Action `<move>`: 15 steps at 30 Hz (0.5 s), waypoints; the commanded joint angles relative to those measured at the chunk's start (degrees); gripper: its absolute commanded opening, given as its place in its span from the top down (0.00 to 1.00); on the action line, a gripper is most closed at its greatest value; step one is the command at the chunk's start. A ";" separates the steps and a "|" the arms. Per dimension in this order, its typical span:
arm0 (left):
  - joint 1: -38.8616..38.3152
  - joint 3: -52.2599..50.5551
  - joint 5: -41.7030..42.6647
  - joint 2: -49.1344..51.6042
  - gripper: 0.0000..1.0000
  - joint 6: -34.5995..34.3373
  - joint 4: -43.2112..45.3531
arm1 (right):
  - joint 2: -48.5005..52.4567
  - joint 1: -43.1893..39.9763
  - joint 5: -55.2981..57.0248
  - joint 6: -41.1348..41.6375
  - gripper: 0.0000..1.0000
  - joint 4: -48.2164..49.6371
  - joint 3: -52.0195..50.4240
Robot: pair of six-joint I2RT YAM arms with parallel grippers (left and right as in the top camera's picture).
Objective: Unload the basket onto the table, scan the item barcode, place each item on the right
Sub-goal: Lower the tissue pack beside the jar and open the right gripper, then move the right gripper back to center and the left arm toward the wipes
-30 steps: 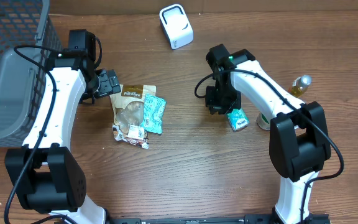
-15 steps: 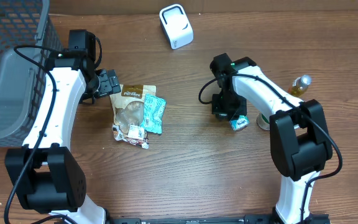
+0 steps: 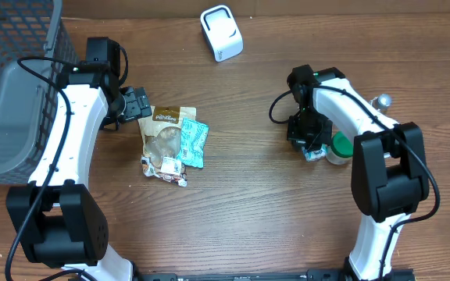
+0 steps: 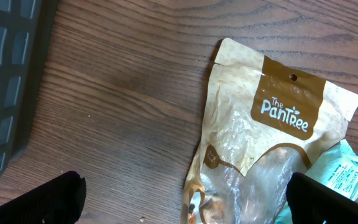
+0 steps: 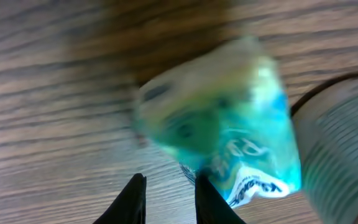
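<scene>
Packet point(image 3: 316, 154) was right at your right gripper's point(image 5: 169, 180) tips, touching the green jar point(image 3: 338, 148) and well apart from the scanner point(image 3: 221, 33). Those fingers were nearly closed, and I couldn't tell if they actually had it. Left gripper point(image 3: 138, 104) was wide open and empty. A weak pinch could've dropped the packet or knocked over the jar. Wood-grain table point(image 3: 248, 211), basket point(image 3: 14, 94) far left.

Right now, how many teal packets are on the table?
2. One teal packet lies in the left pile, beside the pouch. The other is at the right end effector. The pile could hide more.
</scene>
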 commanded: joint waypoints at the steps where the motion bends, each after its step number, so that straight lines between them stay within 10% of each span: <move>1: -0.02 0.83 -0.28 -1.07 0.00 0.04 0.07 | 0.24 -0.63 -0.61 0.26 0.77 0.13 -0.35; 15: -0.02 0.83 -0.28 -1.07 0.00 0.04 0.07 | -5.81 5.66 -12.74 0.24 0.64 4.66 3.39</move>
